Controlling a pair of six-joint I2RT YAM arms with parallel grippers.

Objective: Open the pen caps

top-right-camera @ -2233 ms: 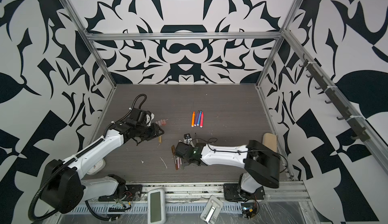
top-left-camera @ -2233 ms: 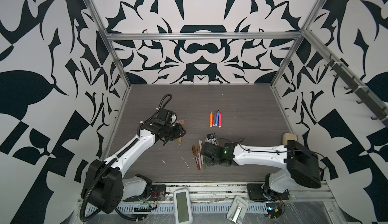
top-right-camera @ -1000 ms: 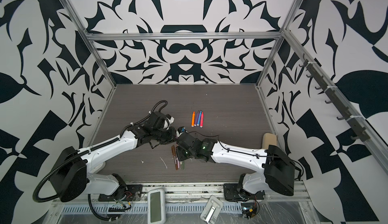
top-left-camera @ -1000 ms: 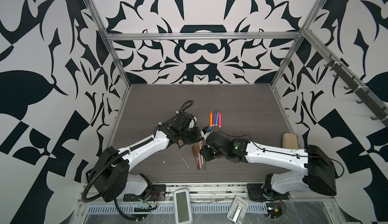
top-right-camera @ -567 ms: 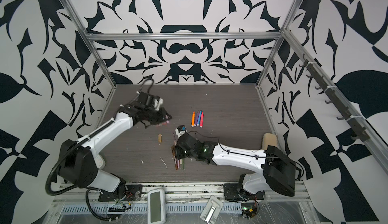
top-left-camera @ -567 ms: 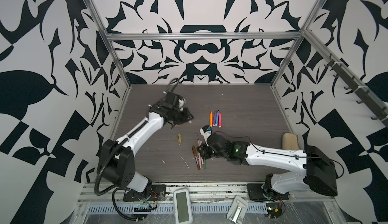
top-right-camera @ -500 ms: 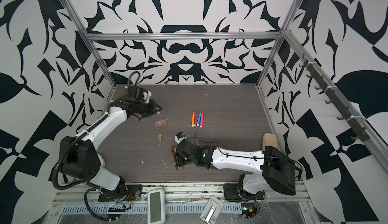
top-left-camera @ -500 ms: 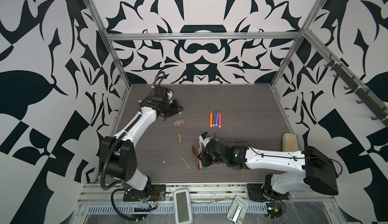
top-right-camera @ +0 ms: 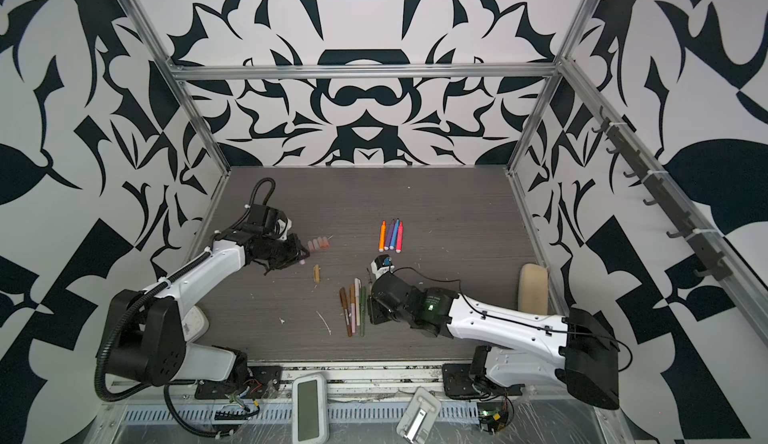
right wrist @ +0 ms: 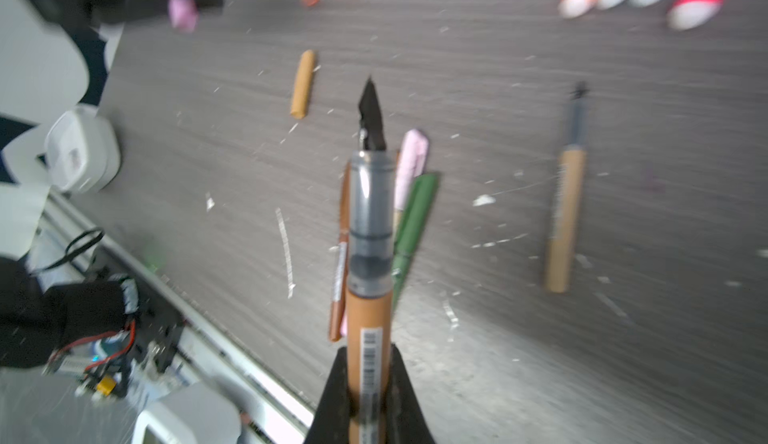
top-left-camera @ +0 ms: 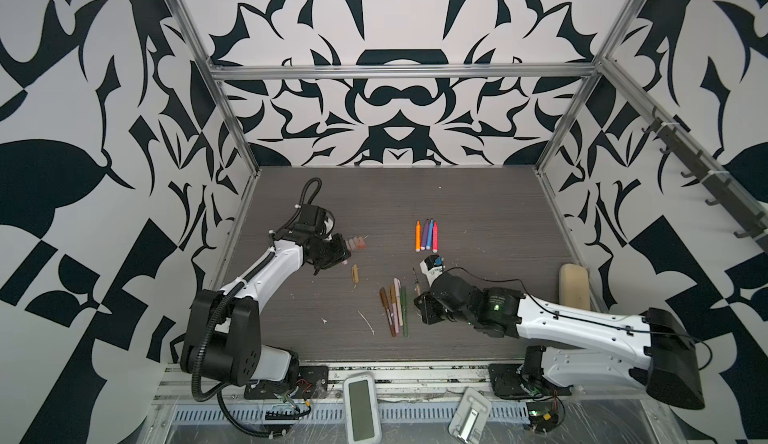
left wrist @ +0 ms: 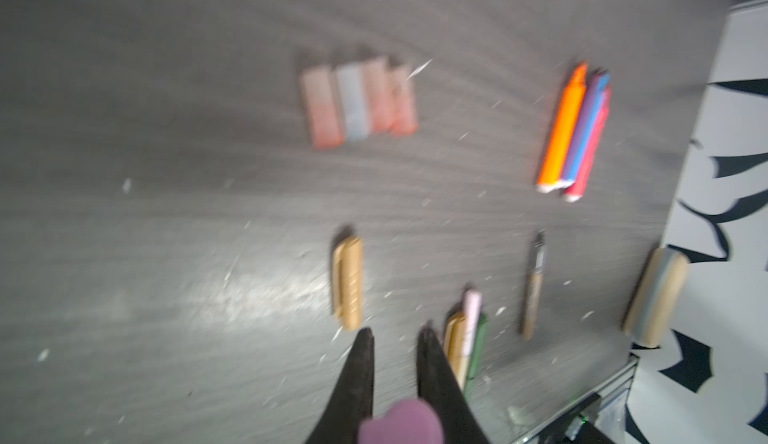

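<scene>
The left gripper (left wrist: 395, 338) was nearly closed on a pink cap (left wrist: 399, 421), held over the left of the table (top-left-camera: 478, 213), just beside a row of four translucent caps (top-left-camera: 356, 243). A tan cap (top-left-camera: 354, 273) lay a little nearer. The right gripper (right wrist: 368, 379) was clamped tight on an uncapped tan pen (right wrist: 369, 296), above a bunch of muted pens (top-left-camera: 394, 306) toward the near edge. Another bare pen (top-left-camera: 416, 284) lay just right of that bunch. Four bright pens (top-left-camera: 426, 236) lay farther back.
</scene>
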